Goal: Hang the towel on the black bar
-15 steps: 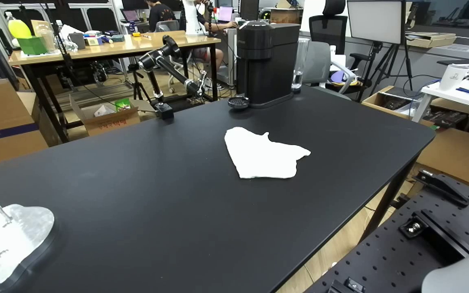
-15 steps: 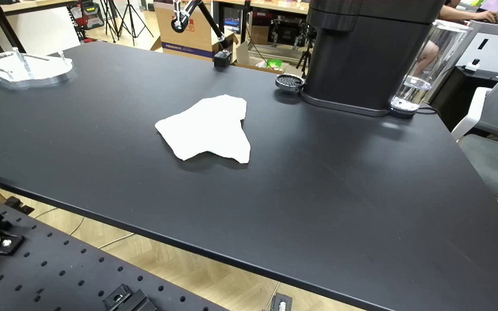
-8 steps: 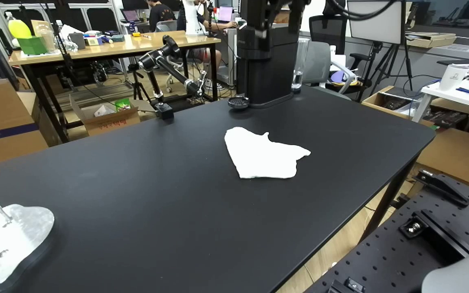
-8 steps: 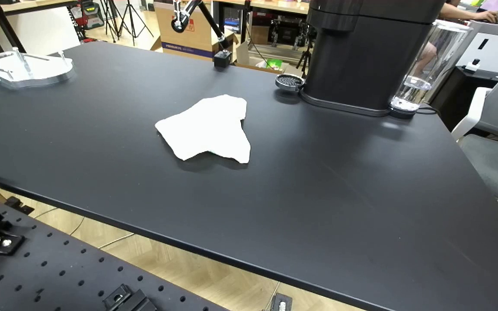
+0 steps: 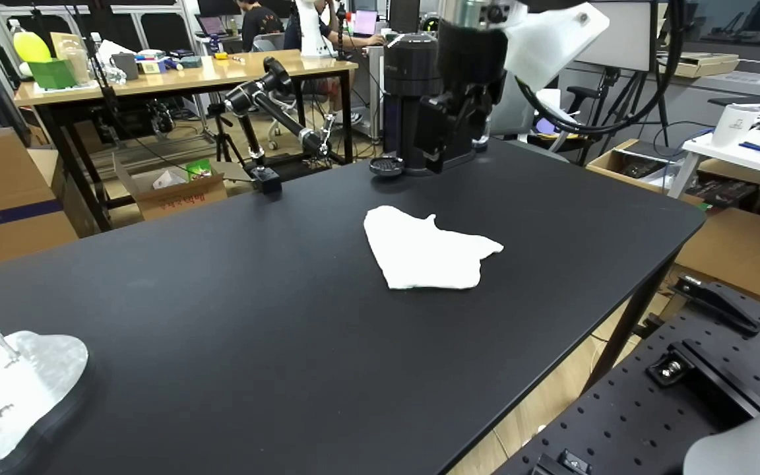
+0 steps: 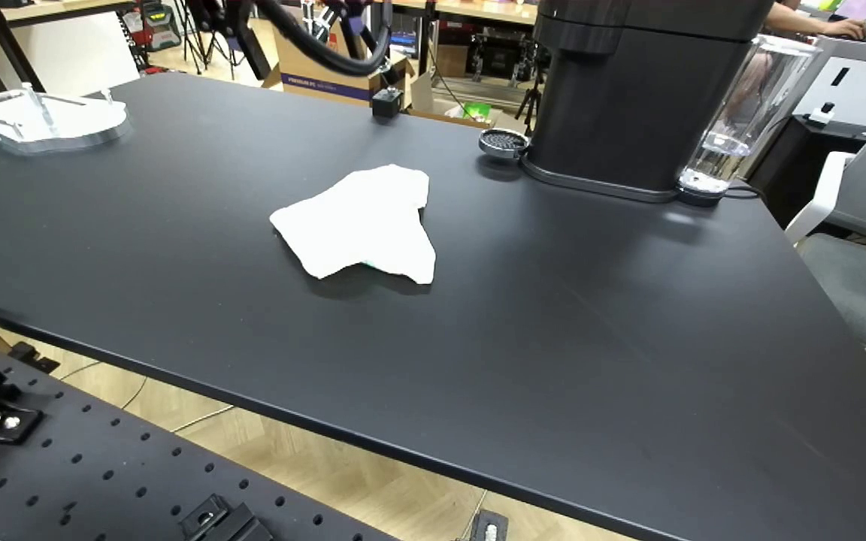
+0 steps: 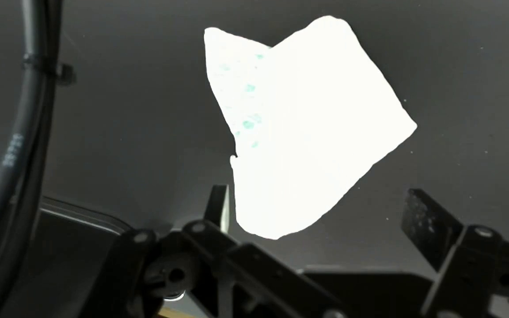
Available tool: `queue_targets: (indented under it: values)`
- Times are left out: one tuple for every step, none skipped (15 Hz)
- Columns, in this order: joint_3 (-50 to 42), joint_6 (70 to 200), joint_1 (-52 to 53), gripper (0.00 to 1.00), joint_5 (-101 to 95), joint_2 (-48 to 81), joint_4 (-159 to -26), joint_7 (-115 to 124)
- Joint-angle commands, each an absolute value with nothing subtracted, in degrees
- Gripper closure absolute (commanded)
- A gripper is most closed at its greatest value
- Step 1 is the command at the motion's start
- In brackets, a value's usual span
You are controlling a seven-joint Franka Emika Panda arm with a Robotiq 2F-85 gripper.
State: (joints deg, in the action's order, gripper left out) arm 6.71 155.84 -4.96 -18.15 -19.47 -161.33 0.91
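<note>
Lowered since a moment ago, the black gripper (image 7: 316, 192) hangs with fingers (image 7: 429, 227) apart, white towel (image 7: 312, 119) below it

There was one white towel (image 5: 429, 254), and the pale green marks (image 7: 248, 124) on it, in the wrist view, ran to several, too faint to count for certain. One gripper (image 7: 320, 203) was there, with two fingers (image 7: 431, 227). There was one dark table (image 6: 591, 361), one black coffee machine (image 6: 628, 113), one clear tank (image 6: 734, 124), one round grate (image 6: 504, 141), one black jointed stand (image 5: 281, 115) and one metal plate (image 5: 43, 366); of the posts (image 5: 2, 344) on that plate, at least two could be counted. One perforated board (image 6: 125, 451) showed in both exterior views. Farther back in an exterior view were two people (image 5: 263, 30), two laptops (image 5: 365, 23), one yellow balloon (image 5: 31, 47), one green container (image 5: 52, 74) and at least three cardboard boxes (image 5: 14, 175).
</note>
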Motion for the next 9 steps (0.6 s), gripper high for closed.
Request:
queue_targets:
  values:
    - [6.2, 156.3, -5.1, 0.0, -18.7, -18.0, -161.2, 1.1]
    - [6.1, 156.4, -4.9, 0.0, -18.5, -17.3, -160.8, 1.0]
    - [6.1, 156.3, -4.7, 0.0, -18.5, -17.3, -160.5, 0.9]
    - [6.1, 156.3, -4.5, 0.0, -18.4, -17.6, -160.4, 0.9]
    - [6.2, 156.2, -4.1, 0.0, -17.9, -17.8, -160.4, 1.0]
    - [7.5, 156.4, -6.2, 0.0, -20.5, -16.8, -160.3, 4.0]
    - [7.5, 156.1, -6.5, 0.0, -20.5, -15.3, -159.9, 4.6]
    - [7.7, 156.0, -7.5, 0.0, -21.3, -12.7, -159.2, 5.8]
    - [7.8, 156.1, -8.6, 0.0, -22.6, -10.3, -158.7, 7.4]
